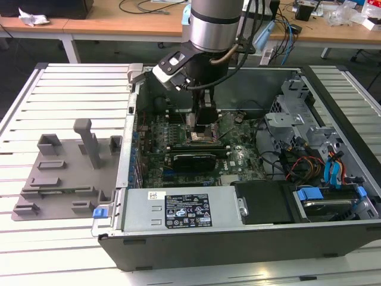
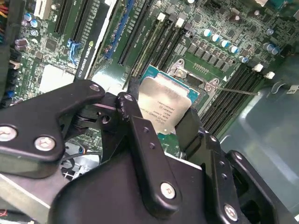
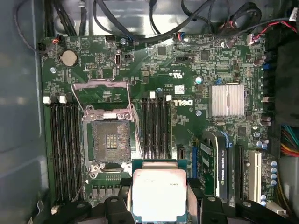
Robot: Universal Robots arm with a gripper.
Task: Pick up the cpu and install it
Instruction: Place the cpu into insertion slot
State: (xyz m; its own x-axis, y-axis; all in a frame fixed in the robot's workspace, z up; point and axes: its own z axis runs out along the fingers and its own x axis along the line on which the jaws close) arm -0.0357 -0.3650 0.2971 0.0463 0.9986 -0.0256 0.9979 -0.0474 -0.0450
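At the centre of the exterior view, you have the arm [image 1: 214, 24] reaching down into the open computer case [image 1: 250, 253], which lies on its side on a slatted table [image 1: 65, 89]. Your gripper [image 1: 202, 128] hangs low over the green motherboard [image 1: 238, 158], inside the case walls. Toward the exterior view's left, a grey tray [image 1: 59, 202] sits on the table beside the case, well apart from the gripper. Both wrist views give you the cpu [image 2: 166, 105] [image 3: 159, 193] between the black fingers [image 2: 135, 123] [image 3: 208, 210]. The jaws are drawn in and pinch it by two opposite edges. Its silvery metal top faces the cameras, and a thin green rim shows along one edge. You can note that it is held roughly level, clear of the board beneath it. The first wrist view shows the socket [image 3: 111, 140] with its metal frame swung open and the dark contact field bare. The cpu is near the socket and not seated in it. From the second wrist view, the socket's metal bracket [image 2: 187, 70] lies just past the far edge of the cpu, with rows of dark memory slots [image 2: 156, 42] on either side. You cannot tell from these views how high the cpu rides above the board.
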